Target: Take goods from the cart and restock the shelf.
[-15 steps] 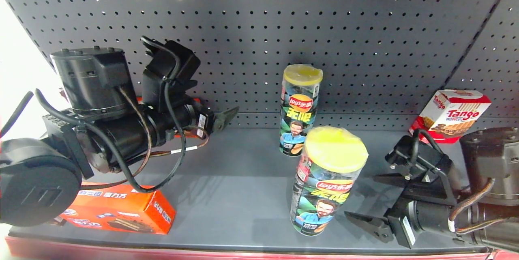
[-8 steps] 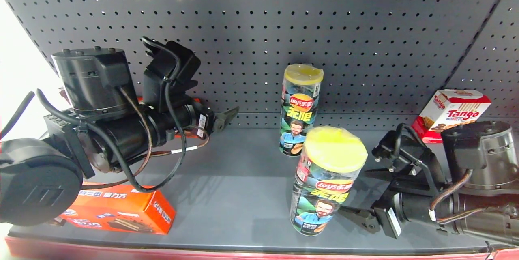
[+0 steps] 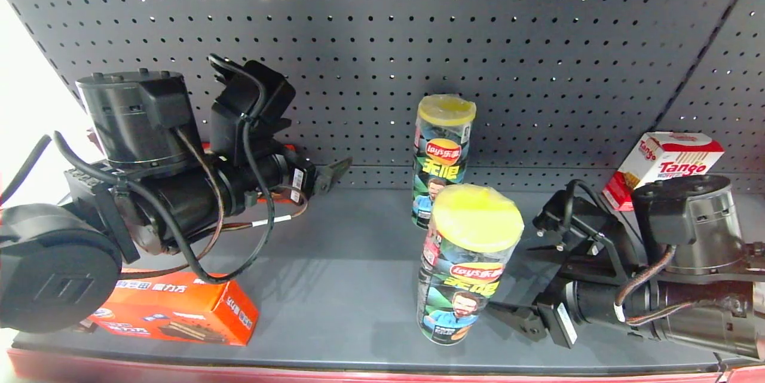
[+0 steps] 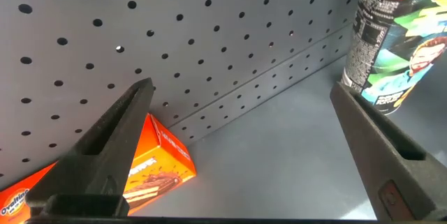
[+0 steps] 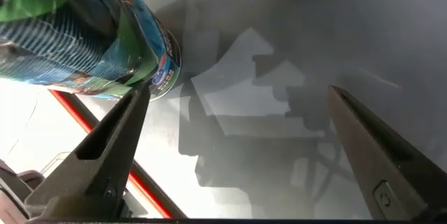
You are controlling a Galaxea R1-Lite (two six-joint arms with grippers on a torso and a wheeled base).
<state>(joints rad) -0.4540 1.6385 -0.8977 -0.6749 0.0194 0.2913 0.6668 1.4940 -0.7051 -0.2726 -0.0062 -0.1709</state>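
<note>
The front yellow-lidded cylindrical crisp can (image 3: 469,263) stands upright on the grey metal shelf (image 3: 334,263), close to its front edge and before a second identical can (image 3: 445,162). The right gripper (image 3: 519,287) sits low beside it, jaws spread and empty, one finger (image 5: 105,154) at the can's base. The left gripper (image 4: 241,133) is likewise released, holding nothing. Risk: a sideways nudge from that finger could topple the tall can or slide it off the edge.

The front can (image 3: 463,263) hid part of the base of the rear can (image 3: 443,144). The lower part of the wafer box (image 3: 669,159) at the back-right corner of the shelf (image 3: 334,263) was covered.
</note>
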